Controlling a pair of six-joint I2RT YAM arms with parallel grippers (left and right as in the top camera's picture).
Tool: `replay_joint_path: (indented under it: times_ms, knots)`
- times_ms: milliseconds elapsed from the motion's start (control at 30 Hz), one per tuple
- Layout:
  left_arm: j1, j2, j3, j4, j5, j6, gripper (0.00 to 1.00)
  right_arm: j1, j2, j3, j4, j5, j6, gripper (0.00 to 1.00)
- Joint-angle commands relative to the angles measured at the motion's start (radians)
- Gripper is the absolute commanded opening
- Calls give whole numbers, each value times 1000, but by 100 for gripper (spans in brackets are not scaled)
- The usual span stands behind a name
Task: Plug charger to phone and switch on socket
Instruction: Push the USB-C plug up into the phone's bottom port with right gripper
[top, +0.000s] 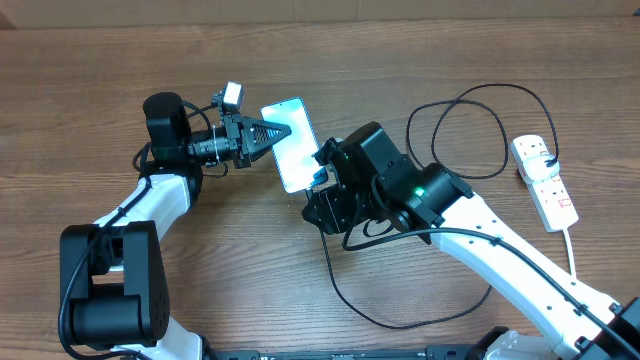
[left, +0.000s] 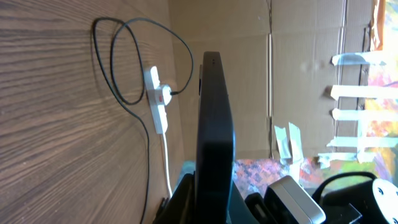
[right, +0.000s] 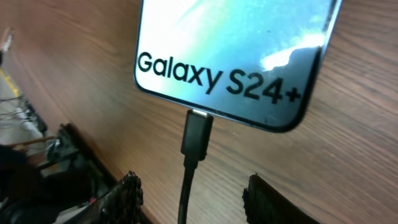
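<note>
A slim rectangular smartphone with a bright light-blue screen (top: 292, 145) is held in the air above the middle of a brown wood-grain table (top: 250, 270), angled with its upper end pointing away. The left gripper (top: 280, 131) reaches in from the left and is clamped on the phone's long left edge. From the left wrist camera the phone (left: 214, 124) appears edge-on as a thin dark slab held between the fingers.

The right gripper (top: 322, 178) hovers just at the phone's near end. Its wrist camera shows that end close up, with "Galaxy S24+" printed in black on the screen (right: 249, 37). A long thin black charger cable (right: 186, 186) rises between the two black fingers (right: 127, 196), which stand apart and touch neither cable nor phone. The cable's small black connector tip (right: 198, 134) meets the middle of the phone's bottom edge; how deeply it is seated I cannot tell.

Well apart, at the table's right side, lies a white oblong power strip with red switches (top: 545, 180), a white plug in it and a thick white cord (top: 572, 240) trailing toward the near edge. The black cable loops on the table between strip and phone.
</note>
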Motion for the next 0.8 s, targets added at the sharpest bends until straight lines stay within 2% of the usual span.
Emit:
replay_joint_path:
  times_ms: [0,100,200,267,433,633,700,767]
  knots:
    - [-9,3,18,4,-18,18,4,30,1,9,16,81,-2,51]
    - [-9,3,18,4,-18,18,4,67,1,-10,43,148,3,50]
    - [-9,3,18,4,-17,18,4,89,1,-29,66,249,71,46]
    - [-9,3,18,4,-17,18,4,93,2,-31,77,266,81,38]
    - [-9,3,18,4,-17,18,4,93,3,-31,92,266,102,29]
    - [-9,3,18,4,-11,18,4,93,23,-31,107,266,103,13]
    - [-9,3,18,4,-7,18,4,93,34,-31,111,266,103,4]
    - [-11,3,18,4,-5,23,4,93,39,-31,119,267,102,4]
